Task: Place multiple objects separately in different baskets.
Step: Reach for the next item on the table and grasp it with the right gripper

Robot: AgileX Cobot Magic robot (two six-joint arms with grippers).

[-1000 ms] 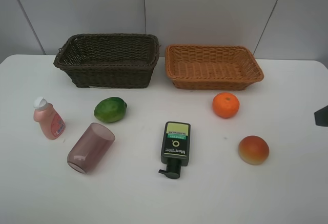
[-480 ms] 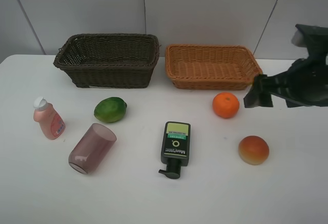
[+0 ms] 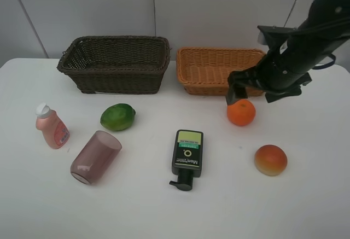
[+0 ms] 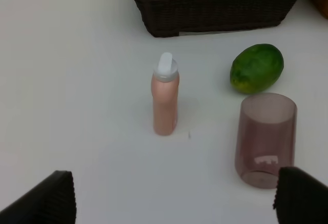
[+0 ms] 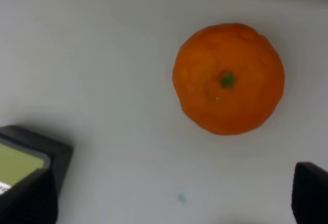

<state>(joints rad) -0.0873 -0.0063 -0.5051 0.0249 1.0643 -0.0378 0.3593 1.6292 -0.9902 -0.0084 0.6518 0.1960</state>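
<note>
Right gripper (image 3: pixel 236 93) hovers just above the round orange fruit (image 3: pixel 241 112), jaws spread wide, nothing between them; picking this first item is the step in hand, I'd say, with none of the sorting done yet. The next move calls for a straight drop so the fingers straddle the orange (it's round, and could roll if one finger nudges it first); then a squeeze and a short carry to the shallow light-tan woven basket (image 3: pixel 208 88) just behind it.

Left gripper (image 4: pixel 174 198) is wide open too, holding nothing, short of the pink white-capped bottle (image 4: pixel 165 103); the translucent purple cup (image 4: pixel 265 137) lies on its side near the green round fruit (image 4: pixel 256 68).

Baskets now: the deep dark-brown wicker basket (image 3: pixel 115 80) shows nothing inside; the tan one shows nothing either, though the right arm (image 3: pixel 306 47) hides its far end. The dark pump bottle with green label (image 3: pixel 187 154) and the red-yellow peach-like fruit (image 3: pixel 270 159) wait on the white table (image 3: pixel 306 206).
</note>
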